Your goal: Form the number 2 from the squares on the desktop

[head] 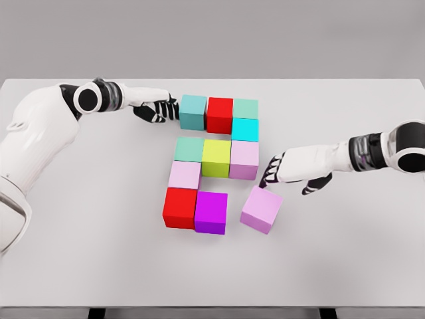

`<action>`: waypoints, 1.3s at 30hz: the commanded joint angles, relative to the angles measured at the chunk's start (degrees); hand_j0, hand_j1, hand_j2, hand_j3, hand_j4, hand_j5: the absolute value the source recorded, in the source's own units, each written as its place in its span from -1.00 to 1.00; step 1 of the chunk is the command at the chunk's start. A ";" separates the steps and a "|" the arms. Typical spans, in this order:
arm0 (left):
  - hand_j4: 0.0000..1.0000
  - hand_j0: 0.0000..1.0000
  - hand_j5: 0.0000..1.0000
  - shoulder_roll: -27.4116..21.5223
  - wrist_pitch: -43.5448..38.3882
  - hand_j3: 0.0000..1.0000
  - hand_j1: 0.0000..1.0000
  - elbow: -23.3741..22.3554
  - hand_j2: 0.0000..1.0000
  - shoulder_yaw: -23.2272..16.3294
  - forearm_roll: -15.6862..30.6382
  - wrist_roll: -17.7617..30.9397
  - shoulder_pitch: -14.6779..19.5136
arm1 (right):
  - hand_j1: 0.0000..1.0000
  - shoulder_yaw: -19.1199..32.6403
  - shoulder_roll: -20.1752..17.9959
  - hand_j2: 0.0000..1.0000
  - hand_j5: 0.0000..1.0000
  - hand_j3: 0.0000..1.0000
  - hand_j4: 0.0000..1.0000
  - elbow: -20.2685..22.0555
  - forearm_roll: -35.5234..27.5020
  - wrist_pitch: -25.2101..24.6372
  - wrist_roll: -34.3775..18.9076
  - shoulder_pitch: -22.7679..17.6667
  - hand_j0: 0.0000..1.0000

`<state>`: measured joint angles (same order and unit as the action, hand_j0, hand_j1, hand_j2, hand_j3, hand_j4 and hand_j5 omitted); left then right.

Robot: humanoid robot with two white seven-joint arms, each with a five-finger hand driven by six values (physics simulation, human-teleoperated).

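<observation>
Grey table (99, 266), loose pink cube (261, 209) skewed, unaligned.

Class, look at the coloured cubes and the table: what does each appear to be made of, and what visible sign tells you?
Coloured cubes, e.g. the red cube: probably painted wood or matte plastic; flat uniform colour, crisp edges, no grain or gloss. Table: smooth matte pale grey top, perhaps laminate; no texture shows. It is a simulator render, so both remain guesses.

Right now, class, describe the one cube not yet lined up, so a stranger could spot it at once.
Start at the block figure mid-table. Go to its bottom row, right of the magenta cube. The pale pink cube there is the only one twisted and apart, below the right robot hand.
</observation>
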<state>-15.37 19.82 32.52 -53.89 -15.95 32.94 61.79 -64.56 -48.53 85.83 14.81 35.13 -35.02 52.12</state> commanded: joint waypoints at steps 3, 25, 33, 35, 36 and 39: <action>0.11 0.11 0.11 0.08 -0.93 0.11 0.11 -0.79 0.11 0.10 -0.04 -0.86 0.18 | 0.74 -0.12 0.37 0.74 0.74 0.74 0.74 1.01 -0.31 -0.13 0.02 0.00 0.74; 0.10 0.10 0.10 0.70 -0.84 0.10 0.10 -0.44 0.10 0.10 0.13 -3.32 1.14 | 0.74 -0.65 0.81 0.74 0.74 0.74 0.74 1.19 -0.31 -0.13 0.02 0.17 0.74; 0.10 0.10 0.10 0.87 -0.49 0.10 0.10 -0.36 0.10 0.01 0.22 -3.32 1.14 | 0.74 -0.04 0.37 0.74 0.74 0.74 0.74 -2.15 -0.22 -0.13 0.02 0.62 0.74; 0.10 0.10 0.10 0.87 -0.40 0.10 0.10 -0.36 0.10 0.01 0.22 -3.32 1.14 | 0.72 -0.04 0.10 0.72 0.72 0.72 0.72 -2.24 -0.22 -0.13 0.02 0.79 0.72; 0.10 0.10 0.10 0.87 -0.31 0.10 0.10 -0.27 0.10 0.01 0.22 -3.32 1.14 | 0.68 -0.04 0.10 0.68 0.68 0.68 0.68 -2.16 -0.22 -0.13 0.02 1.32 0.68; 0.10 0.10 0.10 0.87 -0.23 0.10 0.10 -0.27 0.10 0.01 0.22 -3.32 1.14 | 0.34 0.05 -1.12 0.34 0.34 0.34 0.34 -1.80 -0.31 -0.13 0.02 1.58 0.34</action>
<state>-14.51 19.59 32.20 -54.03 -15.94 29.64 62.93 -64.61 -49.01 83.99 14.81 35.13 -35.01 53.70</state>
